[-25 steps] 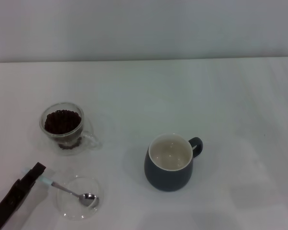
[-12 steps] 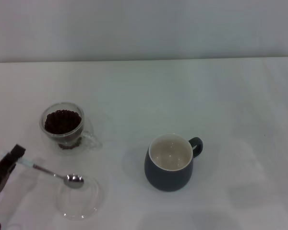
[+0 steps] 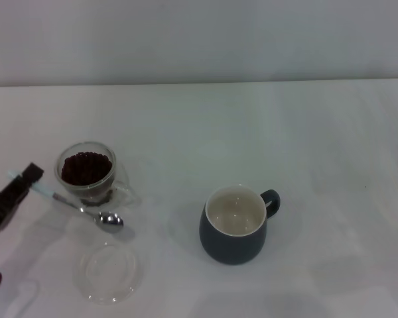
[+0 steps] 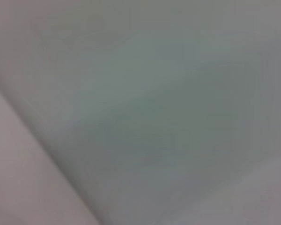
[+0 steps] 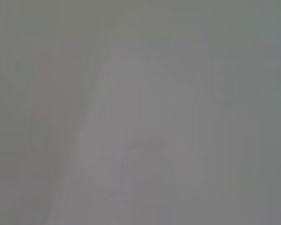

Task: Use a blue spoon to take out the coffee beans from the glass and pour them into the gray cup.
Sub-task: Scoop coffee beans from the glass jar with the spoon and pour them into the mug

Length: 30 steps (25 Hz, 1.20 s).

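The left gripper (image 3: 34, 177) is clenching the spoon (image 3: 79, 208) by its blue handle, its empty bowl hanging just beside the glass (image 3: 87, 173). The beans (image 3: 86, 167) are all sitting in the glass; the cup (image 3: 235, 225) is standing empty (nothing scooped or poured yet). The right gripper is out of sight, and both wrist views are showing only blur

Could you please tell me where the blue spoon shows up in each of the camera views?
Head view: the blue spoon is held by the left gripper, its bowl just in front of the glass.
Left wrist view: not in it.
Right wrist view: not in it.
Shared landmark: none; both wrist views show nothing recognisable.
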Each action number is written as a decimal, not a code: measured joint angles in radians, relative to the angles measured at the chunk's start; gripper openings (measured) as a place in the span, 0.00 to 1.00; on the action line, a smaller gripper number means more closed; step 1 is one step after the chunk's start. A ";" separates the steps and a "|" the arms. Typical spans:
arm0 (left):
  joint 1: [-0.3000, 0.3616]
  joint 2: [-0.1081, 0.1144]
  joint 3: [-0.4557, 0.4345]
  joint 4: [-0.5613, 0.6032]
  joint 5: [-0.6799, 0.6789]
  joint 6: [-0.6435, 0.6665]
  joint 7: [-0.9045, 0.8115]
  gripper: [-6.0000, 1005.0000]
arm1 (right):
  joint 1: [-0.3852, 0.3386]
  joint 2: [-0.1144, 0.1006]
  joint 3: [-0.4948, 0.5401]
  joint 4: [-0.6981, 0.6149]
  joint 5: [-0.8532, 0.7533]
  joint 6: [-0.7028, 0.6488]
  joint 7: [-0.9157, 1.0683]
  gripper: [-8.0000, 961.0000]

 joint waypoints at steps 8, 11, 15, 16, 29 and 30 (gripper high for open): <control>-0.034 0.050 0.001 0.089 0.024 -0.006 -0.027 0.14 | -0.005 -0.001 -0.033 0.000 -0.001 -0.054 0.000 0.42; -0.058 0.075 -0.001 0.096 0.025 -0.007 -0.035 0.14 | -0.007 -0.001 -0.049 0.002 -0.001 -0.066 0.001 0.42; -0.086 0.120 0.000 0.123 0.029 -0.015 -0.087 0.14 | -0.007 -0.001 -0.073 0.003 -0.001 -0.073 0.000 0.42; -0.092 0.130 0.001 0.134 0.031 -0.023 -0.101 0.14 | -0.008 -0.001 -0.078 0.005 -0.001 -0.075 0.000 0.42; -0.188 0.221 -0.003 0.229 0.197 -0.212 -0.230 0.14 | -0.020 0.001 -0.100 -0.002 -0.023 -0.095 0.009 0.42; -0.201 0.228 -0.002 0.231 0.206 -0.221 -0.238 0.14 | -0.020 0.001 -0.102 -0.002 -0.023 -0.098 0.010 0.42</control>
